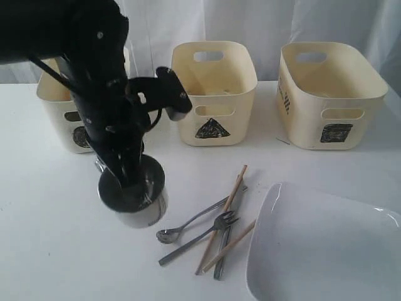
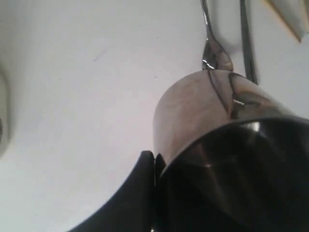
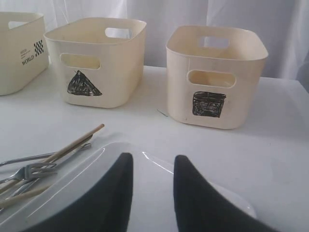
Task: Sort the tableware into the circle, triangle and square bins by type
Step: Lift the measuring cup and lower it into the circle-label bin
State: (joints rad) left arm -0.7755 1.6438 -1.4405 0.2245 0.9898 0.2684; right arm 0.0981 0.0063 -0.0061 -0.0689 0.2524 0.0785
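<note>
The left hand (image 1: 128, 182) is closing tight on the steel mug (image 1: 136, 207) — one finger (image 2: 140, 188) is pressing on the outside of the wall and the other is reaching down inside. The mug is sitting at the front left of the white surface (image 1: 44, 244) with its open mouth up. I cannot tell if it is touching the surface or hanging just above it.

The circle bin (image 1: 51, 103) is waiting behind the mug and a little to the left, mostly hiding behind the black arm. My guess is that the mug is going there, so the move is up, then back and left. The left arm is the near one for this job, and the way to the bin is looking free. The arm just needs to be lifting the mug high enough to pass over the bin's front wall.

The triangle bin (image 1: 213, 94) is standing in the middle and the square bin (image 1: 332, 88) on the right, well apart from the mug. Just beside the mug, on its right, the spoon (image 1: 188, 224), fork (image 1: 203, 233), knife (image 1: 220, 260) and chopsticks (image 1: 225, 210) are lying in a crossed pile — not in the way if the mug is going straight up.

The right hand (image 3: 152, 188) is hanging over the big white plate (image 1: 326, 251) with its fingers partly apart and holding nothing.
</note>
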